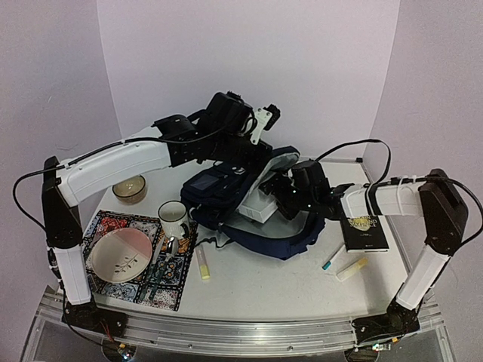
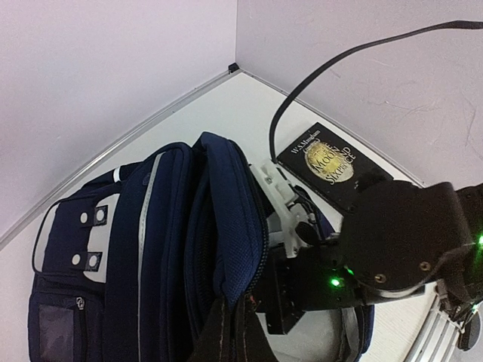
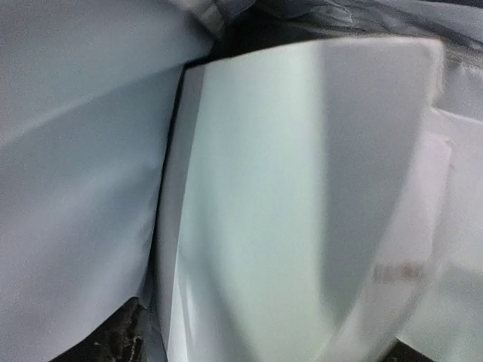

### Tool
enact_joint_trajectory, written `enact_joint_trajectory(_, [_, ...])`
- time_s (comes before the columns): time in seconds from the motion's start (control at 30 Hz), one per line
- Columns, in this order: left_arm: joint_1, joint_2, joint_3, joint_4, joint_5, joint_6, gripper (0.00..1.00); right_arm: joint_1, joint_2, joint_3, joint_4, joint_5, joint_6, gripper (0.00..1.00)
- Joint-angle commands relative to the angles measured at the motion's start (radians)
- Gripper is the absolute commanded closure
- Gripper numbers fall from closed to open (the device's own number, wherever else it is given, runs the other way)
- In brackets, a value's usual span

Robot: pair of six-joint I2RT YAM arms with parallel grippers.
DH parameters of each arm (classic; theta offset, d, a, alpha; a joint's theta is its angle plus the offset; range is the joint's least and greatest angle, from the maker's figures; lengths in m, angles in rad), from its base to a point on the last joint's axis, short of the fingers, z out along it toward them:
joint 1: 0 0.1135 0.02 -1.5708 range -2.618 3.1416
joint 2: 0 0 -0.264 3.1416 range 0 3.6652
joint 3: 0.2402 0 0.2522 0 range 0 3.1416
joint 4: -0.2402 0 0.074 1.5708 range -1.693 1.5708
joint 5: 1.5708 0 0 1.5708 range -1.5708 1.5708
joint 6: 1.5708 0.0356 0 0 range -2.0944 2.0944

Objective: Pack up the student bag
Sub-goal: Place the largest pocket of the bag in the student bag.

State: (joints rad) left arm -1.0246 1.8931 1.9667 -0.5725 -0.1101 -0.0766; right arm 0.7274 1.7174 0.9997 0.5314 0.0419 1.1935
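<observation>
The bag (image 1: 219, 188) is laid at the far middle of the table (image 1: 272, 294), its mouth turned right. Its raised navy mesh flap appears to be pinched by the left claw (image 2: 225, 328), fingers closed on the fabric edge. The right claw (image 1: 279, 193) is sunk in the opening. How far it is parted cannot be told, since its own view is filled by a pale, smooth, flat slab (image 3: 302, 196) against soft grey lining. Seating that slab is judged the step in hand: the flap should be held high and taut and the slab slid flat along the lining, so limp cloth is not snagged. A glossy black book (image 1: 366, 230) lies just right.
</observation>
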Motion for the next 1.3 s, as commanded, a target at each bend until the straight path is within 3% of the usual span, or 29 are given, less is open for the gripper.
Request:
enact_joint_trajectory(0.0, [0.034,-0.088,0.007,0.136,-0.038,-0.007,1.0,0.028,-0.105,0.042,-0.105,0.019,-0.084,0.16])
enact_joint_trajectory(0.27, [0.043,-0.104,-0.006,0.142,0.005,-0.019,1.0,0.087,-0.127,0.047,-0.195,0.034,-0.144,0.19])
enact_joint_trajectory(0.43, [0.043,-0.109,-0.008,0.149,0.095,-0.036,1.0,0.108,-0.065,0.103,-0.193,0.03,-0.157,0.28])
enact_joint_trajectory(0.57, [0.043,-0.115,-0.014,0.153,0.166,-0.049,1.0,0.113,-0.011,0.157,-0.191,0.035,-0.185,0.3])
enact_joint_trajectory(0.9, [0.064,-0.152,-0.121,0.18,0.045,-0.038,1.0,0.113,-0.104,0.098,-0.257,0.077,-0.279,0.28])
enact_joint_trajectory(1.27, [0.087,-0.139,-0.294,0.24,0.078,-0.034,1.0,0.103,-0.349,0.003,-0.658,0.251,-0.447,0.15])
